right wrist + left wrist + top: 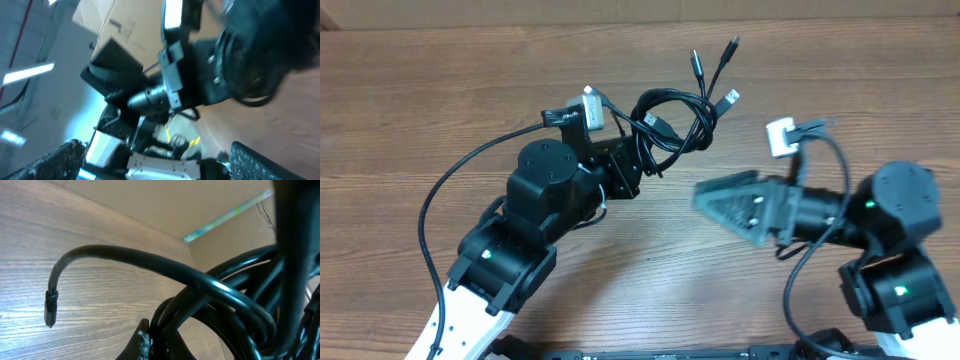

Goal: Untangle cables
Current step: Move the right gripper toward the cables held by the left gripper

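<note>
The cables (672, 118) hang as a tangle of black loops from my left gripper, well above the table. Plug ends (731, 45) fan out up and to the right. My left gripper (645, 157) reaches into the left side of the tangle and is shut on the cables. In the left wrist view the looped cables (220, 297) fill the right half, pinched at my fingertips (145, 342), and one plug end (50, 309) hangs free at the left. My right gripper (712, 200) hovers right of the tangle, clear of it, open; its fingers (265, 160) hold nothing.
The wooden table (440, 90) runs out on all sides but the back. Thick black arm wires (450, 185) loop beside the left arm. In the blurred right wrist view the left arm's body (200, 75) stands straight ahead. A cardboard wall (165, 205) rises behind the table.
</note>
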`<state>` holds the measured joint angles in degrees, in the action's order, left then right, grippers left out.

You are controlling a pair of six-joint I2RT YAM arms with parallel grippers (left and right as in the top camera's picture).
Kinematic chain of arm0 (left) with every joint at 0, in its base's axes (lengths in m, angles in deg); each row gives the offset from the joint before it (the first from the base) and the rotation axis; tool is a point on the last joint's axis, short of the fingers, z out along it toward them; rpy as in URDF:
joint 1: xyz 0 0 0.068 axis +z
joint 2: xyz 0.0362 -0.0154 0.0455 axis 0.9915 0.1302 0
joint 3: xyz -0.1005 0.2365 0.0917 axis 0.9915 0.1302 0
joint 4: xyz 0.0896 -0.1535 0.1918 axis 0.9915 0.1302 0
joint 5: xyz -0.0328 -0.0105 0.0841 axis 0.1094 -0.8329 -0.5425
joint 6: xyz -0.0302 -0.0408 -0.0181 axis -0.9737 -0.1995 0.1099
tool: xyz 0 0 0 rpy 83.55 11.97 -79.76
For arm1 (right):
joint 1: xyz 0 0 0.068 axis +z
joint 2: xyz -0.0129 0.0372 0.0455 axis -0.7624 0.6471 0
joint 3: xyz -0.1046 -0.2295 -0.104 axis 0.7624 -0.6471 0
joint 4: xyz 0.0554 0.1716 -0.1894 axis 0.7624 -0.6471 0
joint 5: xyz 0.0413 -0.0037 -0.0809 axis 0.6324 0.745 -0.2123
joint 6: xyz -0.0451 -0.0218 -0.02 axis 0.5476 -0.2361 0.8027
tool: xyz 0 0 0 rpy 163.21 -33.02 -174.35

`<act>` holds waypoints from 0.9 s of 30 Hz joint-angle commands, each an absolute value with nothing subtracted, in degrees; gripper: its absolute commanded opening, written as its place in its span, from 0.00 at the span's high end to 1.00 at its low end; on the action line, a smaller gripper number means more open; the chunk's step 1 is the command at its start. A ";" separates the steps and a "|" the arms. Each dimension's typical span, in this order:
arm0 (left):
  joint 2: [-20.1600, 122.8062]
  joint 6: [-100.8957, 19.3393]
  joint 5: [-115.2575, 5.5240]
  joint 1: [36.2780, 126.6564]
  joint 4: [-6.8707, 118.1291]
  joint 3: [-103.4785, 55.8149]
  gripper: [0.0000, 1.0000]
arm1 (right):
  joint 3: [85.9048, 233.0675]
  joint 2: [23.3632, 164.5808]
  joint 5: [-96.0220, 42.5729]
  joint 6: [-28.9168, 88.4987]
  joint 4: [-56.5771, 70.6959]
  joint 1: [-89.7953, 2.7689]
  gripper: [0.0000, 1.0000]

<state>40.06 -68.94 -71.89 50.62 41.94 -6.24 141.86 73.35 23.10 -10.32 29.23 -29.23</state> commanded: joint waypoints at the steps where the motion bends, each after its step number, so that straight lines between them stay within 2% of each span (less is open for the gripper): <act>1: 39.99 -69.49 -69.84 50.22 41.13 -6.70 0.96 | 143.10 75.32 15.73 -10.05 29.50 -24.64 0.10; 6: 39.97 -69.51 -68.46 50.24 43.31 -6.70 0.96 | 143.10 77.35 13.61 -9.81 29.54 -24.66 0.15; 12: 39.97 -69.40 -68.07 50.24 45.43 -6.70 0.96 | 143.10 77.33 11.27 -8.35 31.44 -25.01 0.15; 27: 39.99 -59.98 -59.96 50.24 48.06 -6.70 0.96 | 143.10 77.33 9.00 -6.62 35.09 -24.99 0.14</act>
